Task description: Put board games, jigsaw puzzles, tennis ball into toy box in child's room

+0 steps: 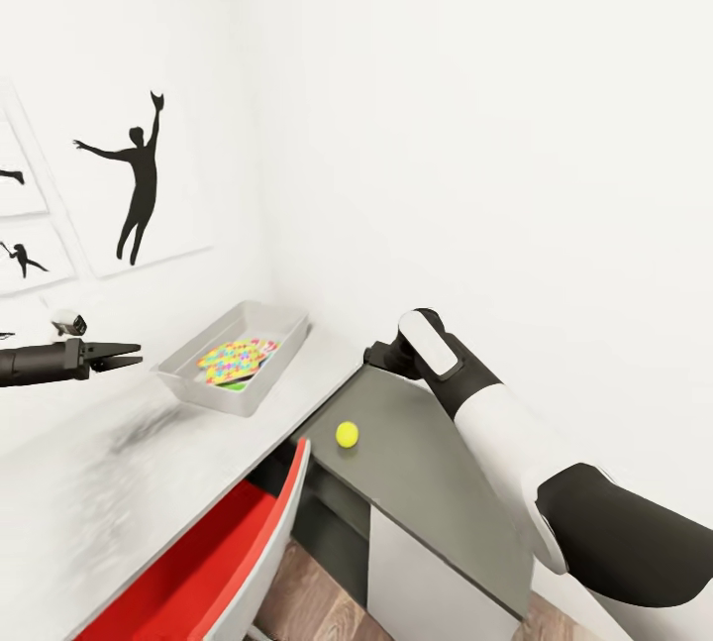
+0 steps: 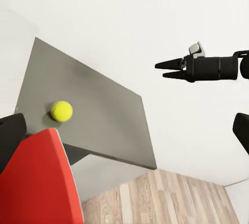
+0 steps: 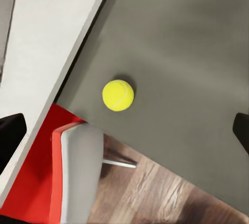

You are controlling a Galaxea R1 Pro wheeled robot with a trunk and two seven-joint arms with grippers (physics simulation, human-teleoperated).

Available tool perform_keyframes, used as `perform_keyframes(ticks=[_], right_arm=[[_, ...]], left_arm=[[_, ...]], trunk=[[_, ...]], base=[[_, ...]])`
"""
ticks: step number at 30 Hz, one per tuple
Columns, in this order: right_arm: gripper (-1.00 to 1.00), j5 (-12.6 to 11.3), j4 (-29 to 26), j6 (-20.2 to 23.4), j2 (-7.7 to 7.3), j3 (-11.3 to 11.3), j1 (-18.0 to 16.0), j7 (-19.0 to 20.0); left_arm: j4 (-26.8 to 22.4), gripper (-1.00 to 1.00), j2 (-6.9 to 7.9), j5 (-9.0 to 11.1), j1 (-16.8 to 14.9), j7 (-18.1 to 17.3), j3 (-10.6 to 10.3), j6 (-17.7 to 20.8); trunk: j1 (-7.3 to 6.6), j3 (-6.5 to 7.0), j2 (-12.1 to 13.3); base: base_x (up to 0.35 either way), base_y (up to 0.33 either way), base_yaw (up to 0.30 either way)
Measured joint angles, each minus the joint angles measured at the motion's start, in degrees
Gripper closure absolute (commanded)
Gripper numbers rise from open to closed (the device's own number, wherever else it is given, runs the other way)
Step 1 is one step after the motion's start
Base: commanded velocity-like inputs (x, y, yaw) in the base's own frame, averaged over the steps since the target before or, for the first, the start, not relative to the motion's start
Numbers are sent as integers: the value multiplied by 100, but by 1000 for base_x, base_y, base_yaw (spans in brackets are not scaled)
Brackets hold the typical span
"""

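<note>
Now the tennis ball (image 1: 347, 434) sits alone on the dark lower section of the desk (image 1: 436, 482), close to the edge nearest the red chair (image 1: 213, 562). From my right wrist view it lies almost straight below, with wood floor (image 3: 155, 193) past the desk edge just beside it. My right tool (image 1: 391, 356) hovers above that section near the wall; its fingertips barely show at the frame sides, so it appears spread wide and holds nothing. My left tool (image 1: 117, 356) hangs over the pale desk top, its tips spread wide apart and nothing between them, beside the toy box (image 1: 188, 378), which already holds the jigsaw puzzles (image 1: 233, 361). Risk as I judge it: a round ball near an edge. A skewed descent or one finger touching first could roll it onto the floor.
</note>
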Motion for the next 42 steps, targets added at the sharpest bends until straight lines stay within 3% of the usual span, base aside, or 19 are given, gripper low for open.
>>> perform_keyframes(ticks=[9,42], right_arm=[[-100,2,-1,2,0,-1,1,3],[-100,3,-1,1,0,0,0,3]], left_arm=[[-3,-100,0,0,-1,0,1,0],[-18,-100,0,39,-1,0,6,0]], trunk=[[-1,0,-1],[0,0,0]], base=[[33,47,199],[79,30,7]])
